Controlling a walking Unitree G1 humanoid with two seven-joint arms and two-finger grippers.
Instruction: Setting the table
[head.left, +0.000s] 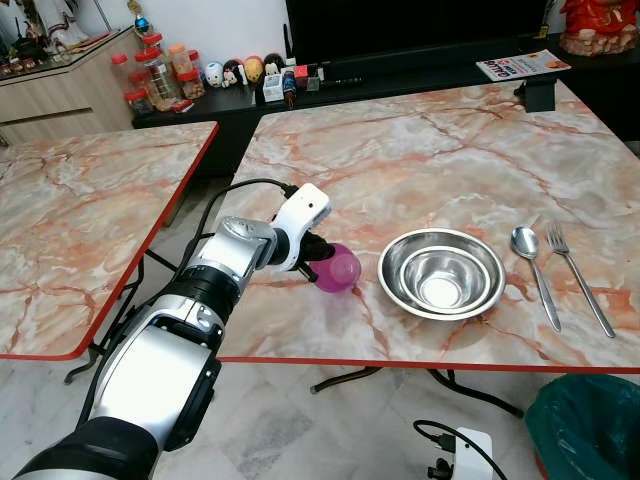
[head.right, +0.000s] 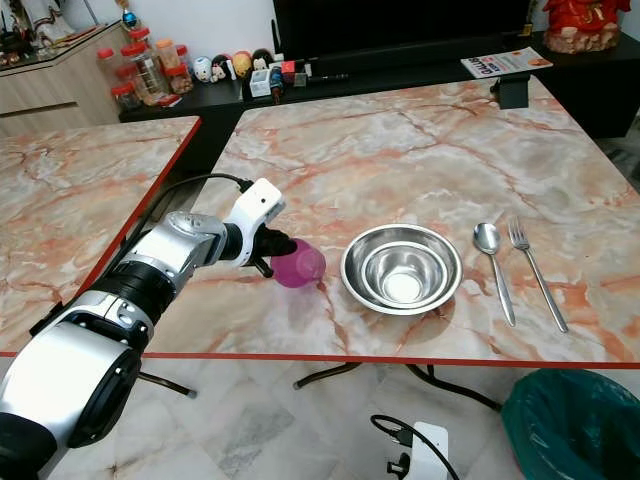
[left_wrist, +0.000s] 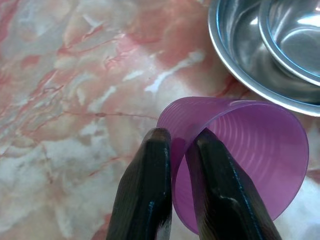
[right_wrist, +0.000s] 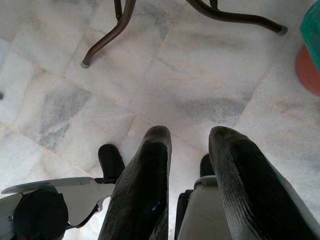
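A translucent purple plastic cup (head.left: 338, 268) is held tilted just above the marble table (head.left: 420, 150), just left of two nested steel bowls (head.left: 398, 262). My left gripper (left_wrist: 180, 142) is shut on the cup's rim, one finger inside the wall and one outside. The cup's mouth faces back toward the gripper. A spoon (head.left: 527, 245) and a fork (head.left: 572, 258) lie side by side right of the bowls. My right gripper (right_wrist: 187, 137) hangs idle over the tiled floor, its fingers slightly apart with nothing between them.
A second marble table (head.left: 80, 200) stands to the left across a narrow gap. A green bin (head.left: 590, 420) sits on the floor at the lower right. A magazine (head.left: 522, 65) and jars (head.left: 155, 70) rest on the dark cabinet behind. Table legs (right_wrist: 115, 30) cross the floor.
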